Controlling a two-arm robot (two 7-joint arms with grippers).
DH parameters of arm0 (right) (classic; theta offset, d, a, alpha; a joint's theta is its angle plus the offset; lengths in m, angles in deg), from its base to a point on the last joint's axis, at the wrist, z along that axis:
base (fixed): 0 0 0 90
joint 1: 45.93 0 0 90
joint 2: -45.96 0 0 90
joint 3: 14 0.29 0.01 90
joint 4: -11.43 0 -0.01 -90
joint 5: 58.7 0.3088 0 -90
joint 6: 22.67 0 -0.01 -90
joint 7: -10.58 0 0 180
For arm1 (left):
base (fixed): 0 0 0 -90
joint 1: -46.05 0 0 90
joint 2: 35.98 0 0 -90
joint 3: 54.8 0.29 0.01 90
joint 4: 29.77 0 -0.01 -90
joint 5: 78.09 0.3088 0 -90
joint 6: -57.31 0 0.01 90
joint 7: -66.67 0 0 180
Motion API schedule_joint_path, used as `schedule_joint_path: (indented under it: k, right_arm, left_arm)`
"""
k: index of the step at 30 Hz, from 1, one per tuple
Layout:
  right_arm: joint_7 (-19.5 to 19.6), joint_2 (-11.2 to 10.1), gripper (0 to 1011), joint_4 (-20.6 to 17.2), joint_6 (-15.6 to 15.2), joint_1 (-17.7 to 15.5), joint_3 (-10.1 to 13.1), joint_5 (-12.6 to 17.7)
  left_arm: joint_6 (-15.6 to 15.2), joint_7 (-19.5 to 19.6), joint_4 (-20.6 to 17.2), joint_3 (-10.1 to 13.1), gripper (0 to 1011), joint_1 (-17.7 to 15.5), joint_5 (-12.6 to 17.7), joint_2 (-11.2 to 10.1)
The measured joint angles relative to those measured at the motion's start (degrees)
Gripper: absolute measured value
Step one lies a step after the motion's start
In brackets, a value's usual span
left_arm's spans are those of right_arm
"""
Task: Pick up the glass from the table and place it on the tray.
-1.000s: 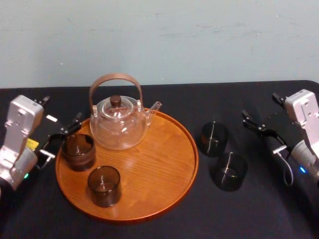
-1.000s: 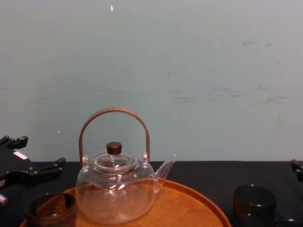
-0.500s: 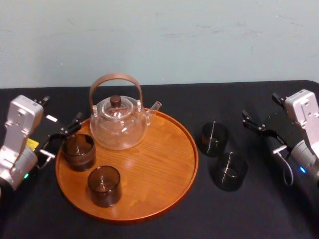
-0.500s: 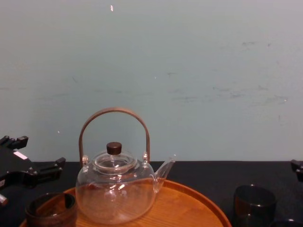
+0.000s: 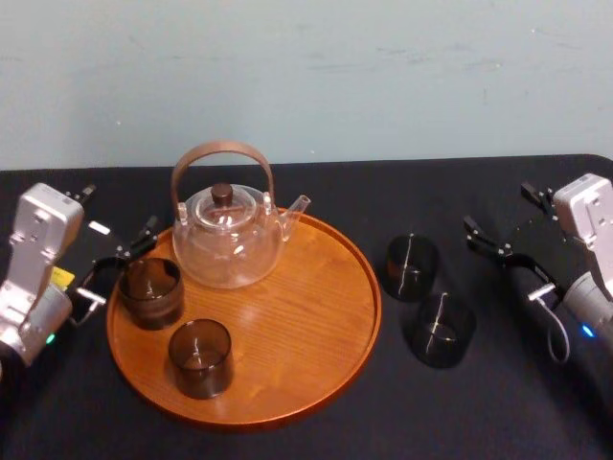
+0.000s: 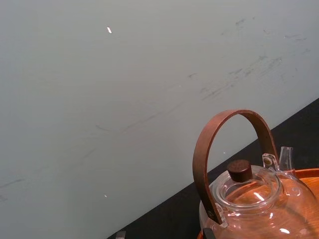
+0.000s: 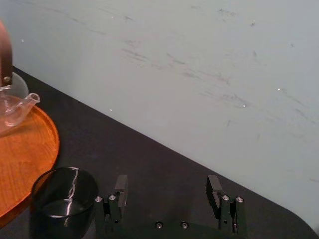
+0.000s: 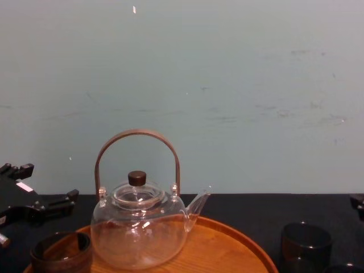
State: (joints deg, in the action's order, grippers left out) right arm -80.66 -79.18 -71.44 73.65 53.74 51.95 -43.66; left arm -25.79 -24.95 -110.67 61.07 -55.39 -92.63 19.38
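Note:
Two dark smoky glasses stand on the black-clothed table (image 5: 383, 412), one nearer the tray (image 5: 412, 266) and one nearer me (image 5: 443, 329). The round wooden tray (image 5: 297, 316) carries two more dark glasses, one at its left edge (image 5: 150, 290) and one toward the front (image 5: 200, 357). My right gripper (image 5: 505, 213) hovers open to the right of the table glasses, with nothing between its fingers. In the right wrist view the gripper (image 7: 167, 191) stands beside the closest glass (image 7: 65, 204). My left gripper (image 5: 115, 216) rests open by the tray's left edge, holding nothing.
A clear glass teapot (image 5: 228, 235) with a brown arched handle stands at the back of the tray, also seen in the chest view (image 8: 139, 227). A pale wall closes the far side of the table. Bare cloth lies in front of the tray.
My right arm has drifted slightly to the right, away from the two table glasses. The left arm and all the glasses are where they were.

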Motion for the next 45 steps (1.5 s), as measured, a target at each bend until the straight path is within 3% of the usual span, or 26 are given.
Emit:
schedule_joint_path:
  k: [12,28,45]
  right_arm:
    - [-3.15,-2.8,1002,-6.37,-3.18,-5.34,3.5,3.11]
    - [-7.6,-7.5,1002,-16.23,-10.14,-14.78,9.38,8.7]
    - [-10.51,-8.58,1002,-20.79,-13.33,-19.82,13.21,9.76]
  left_arm:
    - [0.0,0.0,0.0,0.0,1001,0.0,0.0,0.0]
    - [0.0,0.0,0.0,0.0,1001,0.0,0.0,0.0]
    - [0.0,0.0,0.0,0.0,1001,0.0,0.0,0.0]
